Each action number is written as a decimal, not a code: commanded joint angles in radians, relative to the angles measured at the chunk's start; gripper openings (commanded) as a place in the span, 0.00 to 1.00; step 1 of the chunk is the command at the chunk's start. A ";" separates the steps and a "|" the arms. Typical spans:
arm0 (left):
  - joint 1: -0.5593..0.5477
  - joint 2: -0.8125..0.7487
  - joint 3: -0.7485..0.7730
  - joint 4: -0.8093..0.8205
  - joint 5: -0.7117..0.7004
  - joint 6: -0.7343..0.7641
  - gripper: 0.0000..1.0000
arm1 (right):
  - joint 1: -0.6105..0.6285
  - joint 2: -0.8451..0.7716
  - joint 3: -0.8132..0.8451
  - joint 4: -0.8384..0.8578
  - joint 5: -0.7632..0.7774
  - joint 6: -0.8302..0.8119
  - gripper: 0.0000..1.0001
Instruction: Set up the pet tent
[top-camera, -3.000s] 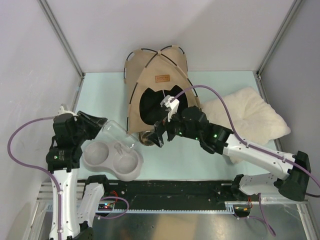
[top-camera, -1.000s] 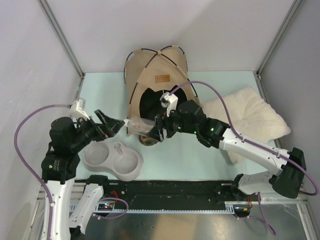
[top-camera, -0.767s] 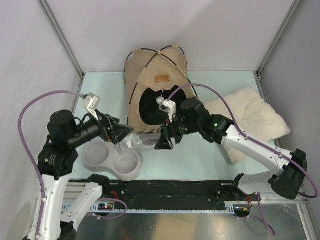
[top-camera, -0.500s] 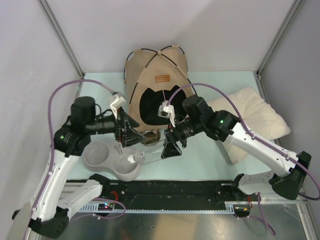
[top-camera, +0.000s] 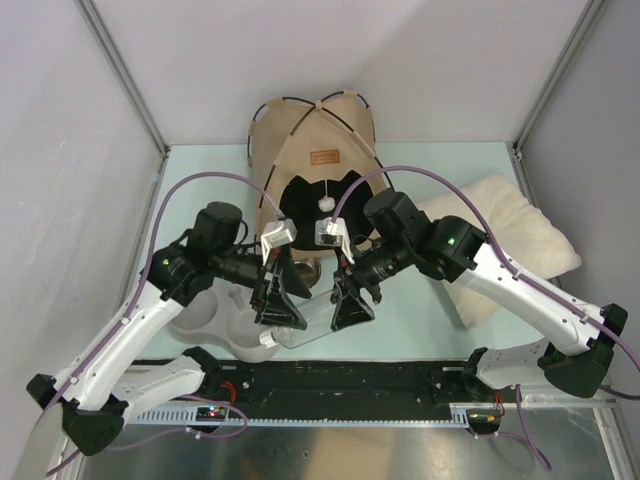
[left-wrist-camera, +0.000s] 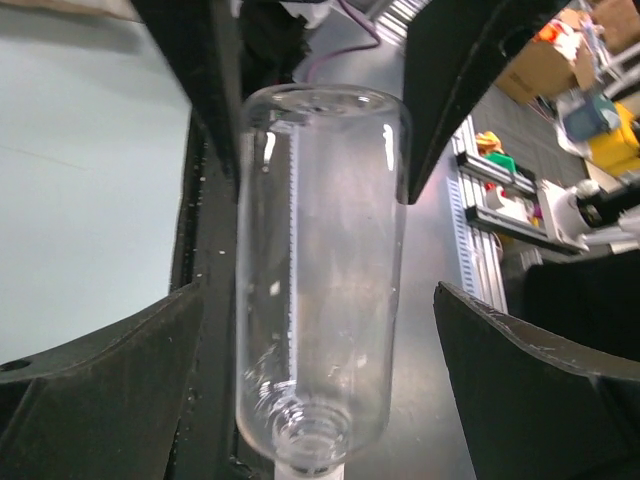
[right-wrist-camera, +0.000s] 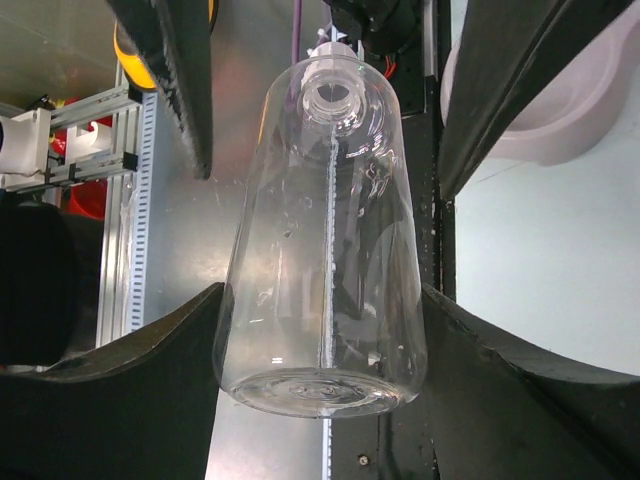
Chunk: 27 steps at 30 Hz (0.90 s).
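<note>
Bottle: We see a clear bottle in the air in front of the tent, on the arms' side of it. It lies crosswise to the doorway, with its white cap toward the left arm and its base toward the right arm.
Right gripper: We find the right gripper in front of the tent's doorway. It is clamped on the bottle near the base, and its fingers press both sides.
Left gripper: We see the left gripper just beside it, toward the tent's left. Its fingers are spread around the neck end, with a gap on each side.
Bowl: We make out a grey double bowl nearer than the tent and to its left, partly hidden under the left arm.
Pillow: A cream fluffy pillow lies just beside the tent's right edge.
Tent: We see it standing on the far part of the pale green table, near the back wall.
Tent's direction: Its long axis is upright, tapering to where the thin black poles meet. The dark cat-head doorway faces the arms, with the brown label above it and the white pompom hanging in it.
</note>
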 joint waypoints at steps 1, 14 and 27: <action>-0.053 0.027 -0.015 0.008 0.091 0.037 1.00 | 0.004 0.020 0.077 0.000 -0.018 -0.026 0.26; -0.113 0.089 -0.031 0.008 -0.001 0.034 0.85 | 0.005 0.084 0.156 -0.009 0.029 -0.047 0.26; -0.112 0.073 -0.027 0.009 -0.120 0.020 0.51 | 0.012 0.081 0.149 -0.013 0.118 -0.039 0.47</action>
